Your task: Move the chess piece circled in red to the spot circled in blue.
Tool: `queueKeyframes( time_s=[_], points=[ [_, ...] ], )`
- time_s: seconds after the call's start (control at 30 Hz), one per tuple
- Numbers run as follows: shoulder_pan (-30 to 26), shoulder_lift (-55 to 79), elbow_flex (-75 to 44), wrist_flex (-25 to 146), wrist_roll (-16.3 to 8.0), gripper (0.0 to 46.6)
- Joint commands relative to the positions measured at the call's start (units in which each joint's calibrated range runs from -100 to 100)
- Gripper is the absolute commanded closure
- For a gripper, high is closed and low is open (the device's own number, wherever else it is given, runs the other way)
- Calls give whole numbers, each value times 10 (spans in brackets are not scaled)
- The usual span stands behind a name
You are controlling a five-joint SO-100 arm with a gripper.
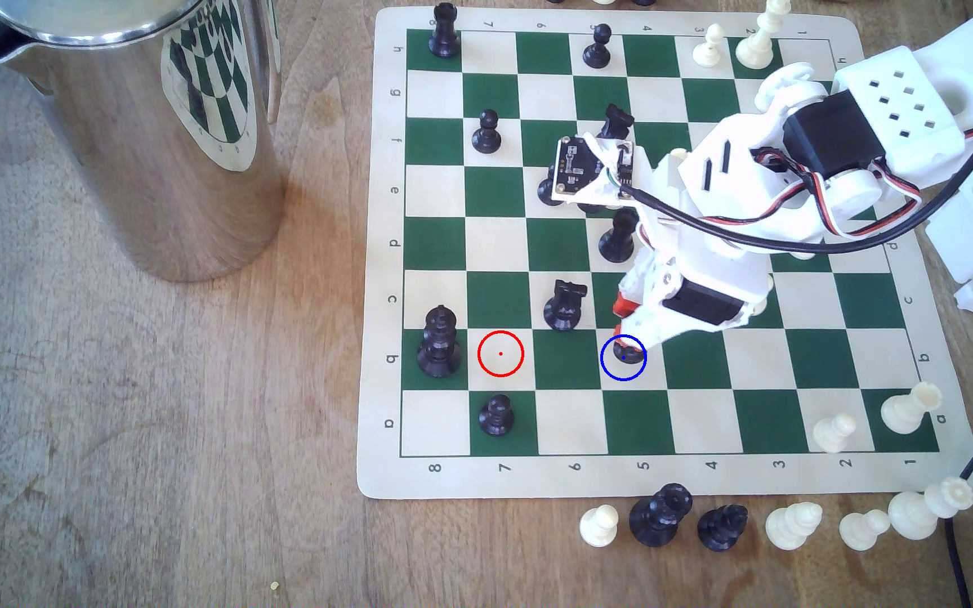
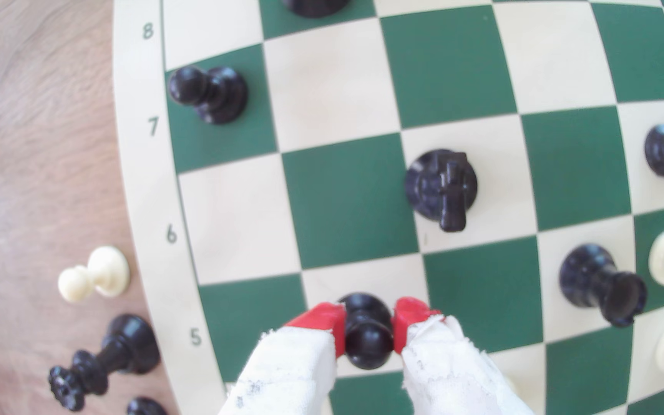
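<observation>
Nearest the wrist camera, the red-tipped white fingers are clenched on the small black plastic pawn with a ball head, one pad at each side of its neck, likely so the round head cannot slip. The pawn stands upright, long axis vertical, its base on or just above the cream square ringed in blue, near the mat's edge lettered a. Farther along that row, the cream square with the red ring is bare; judging by this, only letting go remains.
</observation>
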Motion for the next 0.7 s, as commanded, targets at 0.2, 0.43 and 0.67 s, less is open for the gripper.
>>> queueKeyframes(
  time_s=[0.2,0.43,0.67],
  points=[
    [-10,12,-20,-7,1,464],
    [-8,25,-29,-10,0,464],
    [-8,32,-36,-10,0,407]
  ],
)
